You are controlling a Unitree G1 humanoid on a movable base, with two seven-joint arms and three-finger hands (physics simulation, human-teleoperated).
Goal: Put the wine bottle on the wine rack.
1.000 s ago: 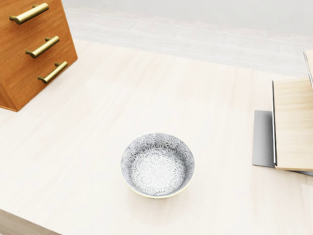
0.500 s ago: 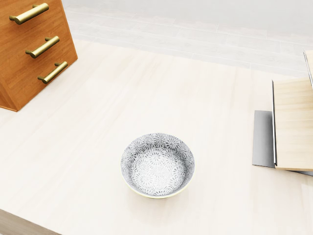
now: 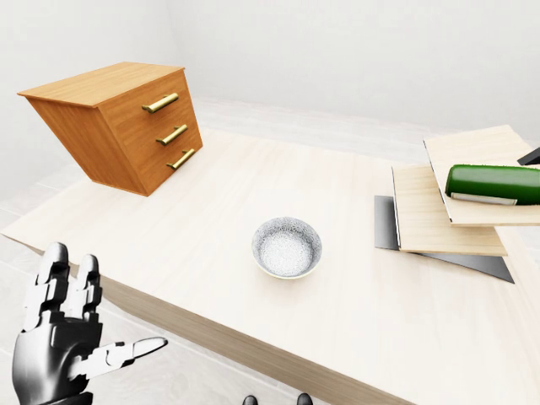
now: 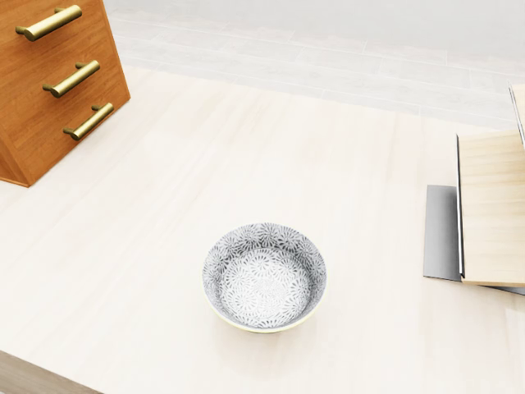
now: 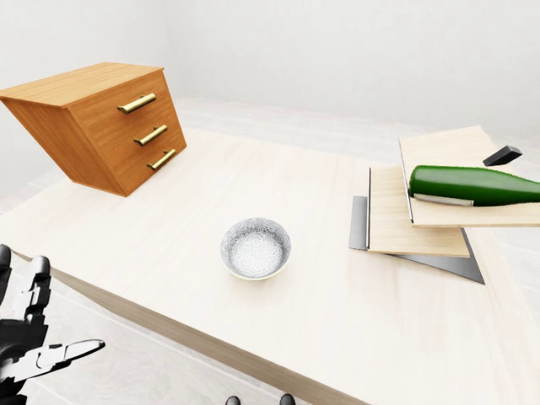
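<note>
Nothing has moved since the earlier head-view frames: bowl, drawer unit and boards sit exactly where they did, and the camera has not shifted.

Nearest, at the bottom left of the left-eye view, the left hand [image 3: 63, 337] hangs below the table's near edge with its fingers [image 3: 52, 278] spread wide and the thumb pointing right, holding nothing. Of the right hand only two dark fingertips show, at the bottom edge of both eye views, so its state cannot be told.

On the pale wooden table [image 3: 202, 228], close to its near edge, stands a patterned grey-and-white bowl [image 4: 264, 277]. The head view looks straight into it, and its floral-printed inside is all that shows; it holds nothing.

Further up and to the left, a wooden drawer unit [image 3: 122, 122] rests on the table, tilted, with three brass handles [image 4: 72, 78] on its face. All three drawers are shut, so their contents cannot be seen.

At the right, stepped light wooden boards [image 5: 418, 224] lie stacked over a grey metal plate [image 5: 430, 257]. The green wine bottle [image 5: 472, 184] lies on its side on the uppermost board, well apart from the bowl and far from the left hand.
</note>
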